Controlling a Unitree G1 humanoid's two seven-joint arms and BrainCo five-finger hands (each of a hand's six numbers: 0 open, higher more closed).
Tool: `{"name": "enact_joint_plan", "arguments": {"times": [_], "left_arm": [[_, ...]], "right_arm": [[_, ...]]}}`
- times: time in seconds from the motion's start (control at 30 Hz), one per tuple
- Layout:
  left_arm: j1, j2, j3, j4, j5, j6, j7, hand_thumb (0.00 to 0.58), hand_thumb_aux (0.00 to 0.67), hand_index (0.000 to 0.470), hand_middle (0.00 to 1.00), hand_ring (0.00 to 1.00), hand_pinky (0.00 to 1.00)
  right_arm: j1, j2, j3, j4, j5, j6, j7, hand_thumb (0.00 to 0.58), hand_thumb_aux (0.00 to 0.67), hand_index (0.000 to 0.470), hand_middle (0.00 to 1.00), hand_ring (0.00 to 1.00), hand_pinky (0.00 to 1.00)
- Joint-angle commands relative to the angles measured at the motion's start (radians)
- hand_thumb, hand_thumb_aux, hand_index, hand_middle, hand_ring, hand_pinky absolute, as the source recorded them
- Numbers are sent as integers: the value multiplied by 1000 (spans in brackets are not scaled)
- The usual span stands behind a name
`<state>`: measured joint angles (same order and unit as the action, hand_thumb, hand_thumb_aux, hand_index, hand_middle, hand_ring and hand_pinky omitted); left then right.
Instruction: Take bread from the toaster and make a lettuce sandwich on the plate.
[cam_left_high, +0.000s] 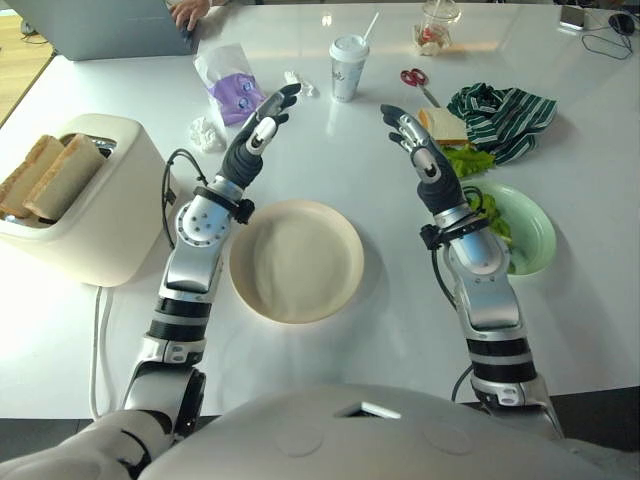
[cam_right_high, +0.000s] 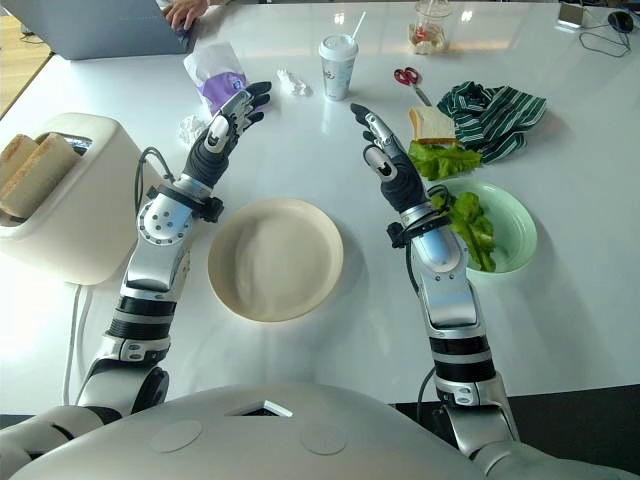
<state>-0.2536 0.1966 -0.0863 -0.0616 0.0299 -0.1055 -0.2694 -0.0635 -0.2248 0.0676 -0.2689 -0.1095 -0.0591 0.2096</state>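
A cream toaster (cam_left_high: 100, 225) stands at the left with two slices of bread (cam_left_high: 45, 175) sticking up from its slots. An empty cream plate (cam_left_high: 296, 258) lies in the middle in front of me. Lettuce leaves (cam_right_high: 470, 225) lie in a green bowl (cam_right_high: 515, 235) at the right. Beyond it sit more lettuce (cam_right_high: 435, 158) and a slice of bread (cam_right_high: 430, 124). My left hand (cam_left_high: 258, 128) is raised beyond the plate's left side, open and holding nothing. My right hand (cam_left_high: 420, 150) is raised beyond the plate's right side, near the bowl, also open and holding nothing.
A striped cloth (cam_left_high: 505, 112), red scissors (cam_left_high: 415, 78), a lidded paper cup (cam_left_high: 348, 65), a glass jar (cam_left_high: 433, 30) and a purple packet (cam_left_high: 232, 90) lie farther back. A laptop (cam_left_high: 100, 25) with a person's hand (cam_left_high: 188, 10) is at the far left. The toaster's cord (cam_left_high: 100, 340) runs toward me.
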Motion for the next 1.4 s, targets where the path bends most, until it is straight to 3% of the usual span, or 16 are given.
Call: {"name": "enact_joint_plan", "arguments": {"times": [0.03,0.3,0.4,0.5,0.67,0.83,1.0,1.2,1.4], "left_arm": [[5,7,-2,-3,12,8,2,0,0,0,0,0,0],[0,4,-6,-5,15,13,-1,0,0,0,0,0,0],[5,26,10,-117,43,82,13,0,0,0,0,0,0],[-63,132,131,-306,65,230,4,0,0,0,0,0,0],[-97,445,407,-403,107,328,-84,0,0,0,0,0,0],[13,716,515,-142,235,204,-136,0,0,0,0,0,0],[83,841,486,122,326,81,-112,0,0,0,0,0,0],[247,908,491,235,375,38,-138,0,0,0,0,0,0],[289,917,466,288,395,34,-124,0,0,0,0,0,0]], "right_arm": [[-1,-8,-4,-5,3,9,6,0,0,0,0,0,0],[6,-10,-9,-16,4,14,6,0,0,0,0,0,0],[7,-6,-4,-16,2,14,6,0,0,0,0,0,0],[36,-1,-3,-43,-6,17,-6,0,0,0,0,0,0],[130,20,-2,-155,-15,53,-33,0,0,0,0,0,0],[225,42,12,-281,-35,97,-60,0,0,0,0,0,0],[261,50,-4,-328,-43,118,-73,0,0,0,0,0,0],[263,44,-21,-327,-33,123,-66,0,0,0,0,0,0],[263,40,-37,-312,-25,111,-59,0,0,0,0,0,0]]}}
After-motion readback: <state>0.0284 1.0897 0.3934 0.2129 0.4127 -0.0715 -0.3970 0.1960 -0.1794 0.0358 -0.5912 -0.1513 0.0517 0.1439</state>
